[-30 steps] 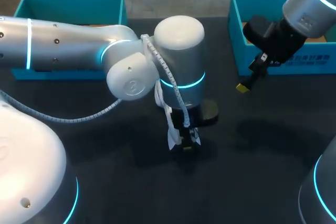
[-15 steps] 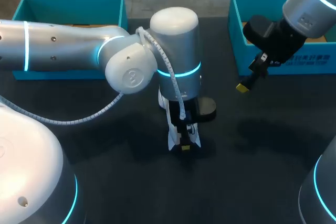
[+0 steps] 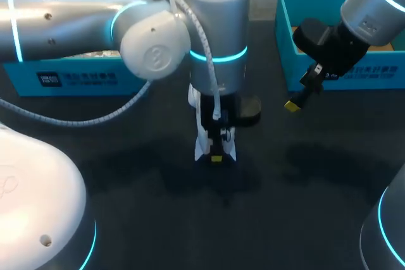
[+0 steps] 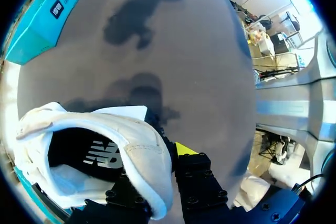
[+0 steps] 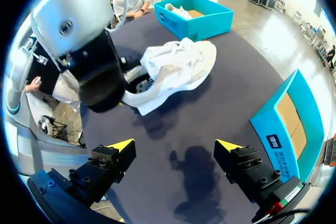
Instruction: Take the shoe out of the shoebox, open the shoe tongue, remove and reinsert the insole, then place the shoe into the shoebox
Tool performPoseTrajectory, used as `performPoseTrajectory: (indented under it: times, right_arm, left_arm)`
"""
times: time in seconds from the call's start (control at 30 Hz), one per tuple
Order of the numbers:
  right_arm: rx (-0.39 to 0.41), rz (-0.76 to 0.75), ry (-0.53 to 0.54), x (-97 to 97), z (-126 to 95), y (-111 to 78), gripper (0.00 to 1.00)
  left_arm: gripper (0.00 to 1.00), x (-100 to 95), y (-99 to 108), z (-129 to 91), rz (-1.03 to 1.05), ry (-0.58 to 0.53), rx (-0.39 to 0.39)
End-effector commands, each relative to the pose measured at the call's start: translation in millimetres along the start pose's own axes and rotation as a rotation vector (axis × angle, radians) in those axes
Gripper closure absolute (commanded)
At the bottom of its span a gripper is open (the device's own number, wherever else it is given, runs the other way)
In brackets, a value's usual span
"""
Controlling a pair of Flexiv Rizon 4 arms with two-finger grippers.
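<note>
A white shoe (image 5: 181, 66) hangs above the dark table (image 3: 304, 175) near its middle, with its opening toward my left arm. My left gripper (image 3: 216, 156) is shut on the shoe's collar wall (image 4: 142, 153), one finger inside and one outside. The left wrist view looks into the shoe (image 4: 52, 124) at a black insole (image 4: 97, 153). In the head view my left arm's wrist hides most of the shoe (image 3: 201, 145). My right gripper (image 5: 175, 145) hangs open and holds nothing, to the right of the shoe, beside the right shoebox (image 3: 329, 77).
A second teal box (image 3: 69, 77) stands at the table's back left; in the right wrist view it (image 5: 199, 22) holds something white. My left arm's wrist (image 3: 215, 36) stands tall over the table's middle.
My left arm has swung upward and toward the table's far side, carrying the shoe a little that way. The right arm has kept still.
</note>
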State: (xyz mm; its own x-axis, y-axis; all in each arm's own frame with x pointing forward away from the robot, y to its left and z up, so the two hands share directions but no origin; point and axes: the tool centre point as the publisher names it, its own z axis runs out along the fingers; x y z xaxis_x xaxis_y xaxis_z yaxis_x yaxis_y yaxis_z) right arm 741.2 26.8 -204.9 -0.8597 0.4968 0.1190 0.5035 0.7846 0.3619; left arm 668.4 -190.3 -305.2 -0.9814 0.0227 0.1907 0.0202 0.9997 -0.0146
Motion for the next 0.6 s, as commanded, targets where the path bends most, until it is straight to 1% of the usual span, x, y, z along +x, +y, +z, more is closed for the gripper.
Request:
performPoseTrajectory:
  times: [0.03, 0.23, 0.43, 0.6]
  right_arm:
    - [0.002, 0.001, 0.001, -0.5, 0.6, 0.4, 0.00]
    - [0.002, 0.001, 0.001, -0.5, 0.6, 0.4, 0.00]
    - [0.002, 0.001, 0.001, -0.5, 0.6, 0.4, 0.00]
    - [0.002, 0.001, 0.001, -0.5, 0.6, 0.4, 0.00]
  left_arm:
    - [1.00, 4.3, 11.6, -39.1, 0.006, -0.008, 0.005]
    - [1.00, 6.2, 21.2, -67.9, 0.023, -0.005, 0.011]
    - [1.00, 6.1, 28.7, -89.9, 0.033, -0.012, 0.022]
    - [1.00, 8.1, 31.7, -106.7, 0.038, -0.029, 0.011]
